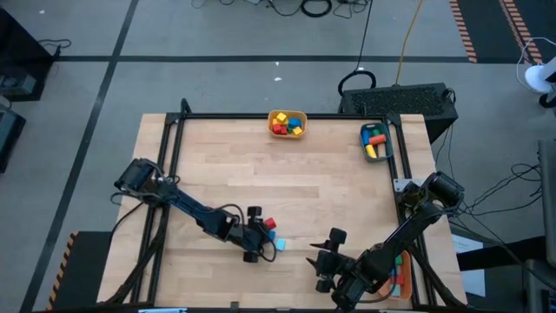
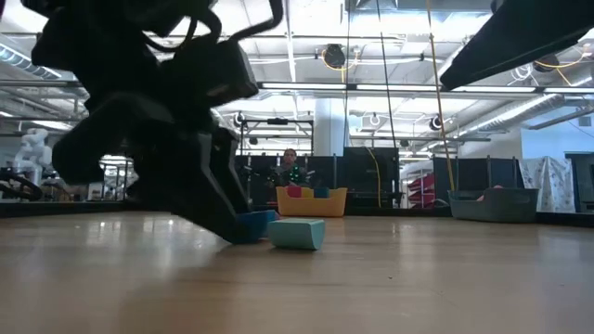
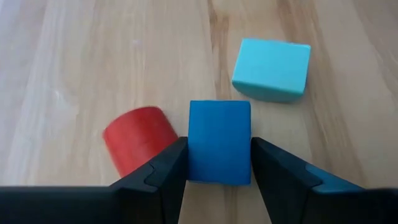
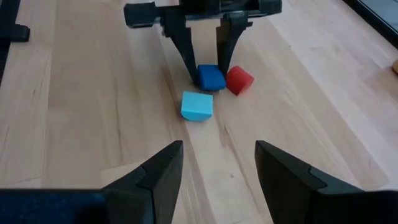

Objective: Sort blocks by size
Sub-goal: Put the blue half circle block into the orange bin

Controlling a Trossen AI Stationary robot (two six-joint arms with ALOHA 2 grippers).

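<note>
Pale wood table: left end effector (image 3: 219, 165) clamps matte blue block (image 3: 219, 142), right end effector (image 4: 219, 165) released.

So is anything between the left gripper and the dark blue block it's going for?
Nothing visible. The left gripper already has its fingers on either side of the dark blue wooden block, which rests on the table. The red cylinder block lies beside one finger, and the cyan block lies beyond, apart.
</note>
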